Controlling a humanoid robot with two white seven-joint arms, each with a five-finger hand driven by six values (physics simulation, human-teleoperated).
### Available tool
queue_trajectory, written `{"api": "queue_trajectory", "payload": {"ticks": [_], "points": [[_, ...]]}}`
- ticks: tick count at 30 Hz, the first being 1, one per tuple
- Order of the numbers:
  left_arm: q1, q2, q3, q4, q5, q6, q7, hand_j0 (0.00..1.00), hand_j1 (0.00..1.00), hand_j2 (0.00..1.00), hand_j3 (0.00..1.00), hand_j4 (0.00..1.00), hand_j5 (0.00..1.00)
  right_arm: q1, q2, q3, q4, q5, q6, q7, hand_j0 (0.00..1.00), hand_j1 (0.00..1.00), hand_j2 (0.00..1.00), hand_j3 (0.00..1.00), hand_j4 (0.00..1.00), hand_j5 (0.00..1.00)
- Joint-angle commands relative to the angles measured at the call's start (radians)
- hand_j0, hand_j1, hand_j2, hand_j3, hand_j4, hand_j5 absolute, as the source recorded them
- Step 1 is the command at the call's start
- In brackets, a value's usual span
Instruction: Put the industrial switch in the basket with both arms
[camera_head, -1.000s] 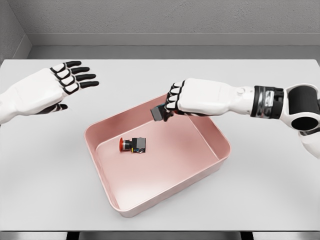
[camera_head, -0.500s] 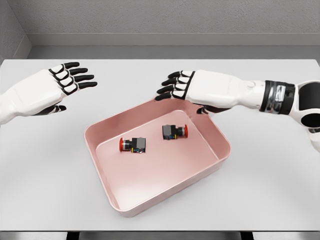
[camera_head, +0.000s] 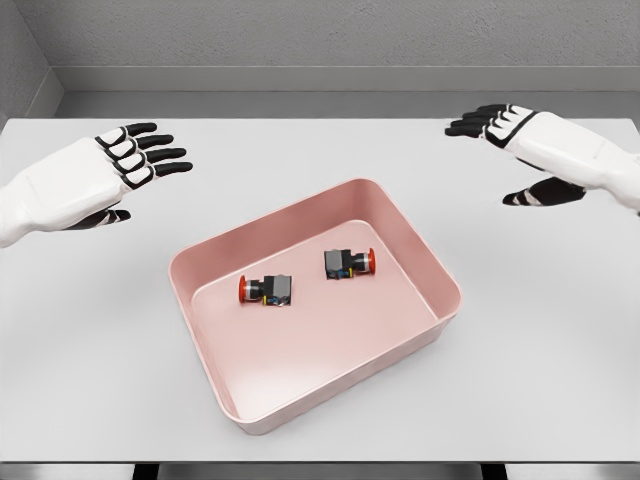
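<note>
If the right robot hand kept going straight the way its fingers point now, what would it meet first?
Probably nothing nearby. The right robot hand, open, points left across the bare table, behind the pink basket. The left robot hand lies far along that line, though depth is unclear.
</note>
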Motion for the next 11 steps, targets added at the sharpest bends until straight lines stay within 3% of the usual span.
{"api": "queue_trajectory", "payload": {"ticks": [1,4,11], "points": [[0.000,0.001,0.000,0.002,0.006,-0.001,0.000,1.00,1.00,1.00,1.00,1.00,1.00,0.008,-0.001,-0.033,0.028,-0.003,0.003,-0.001,1.00,1.00,1.00,1.00,1.00,1.00],[0.000,0.001,0.001,0.002,0.006,-0.001,0.000,1.00,1.00,1.00,1.00,1.00,1.00,0.051,0.000,-0.068,0.051,0.000,0.003,-0.001,1.00,1.00,1.00,1.00,1.00,1.00],[0.000,0.001,0.001,0.002,0.004,-0.001,0.000,1.00,1.00,1.00,1.00,1.00,1.00,0.054,0.002,-0.068,0.050,0.000,0.003,-0.001,1.00,1.00,1.00,1.00,1.00,1.00]]}}
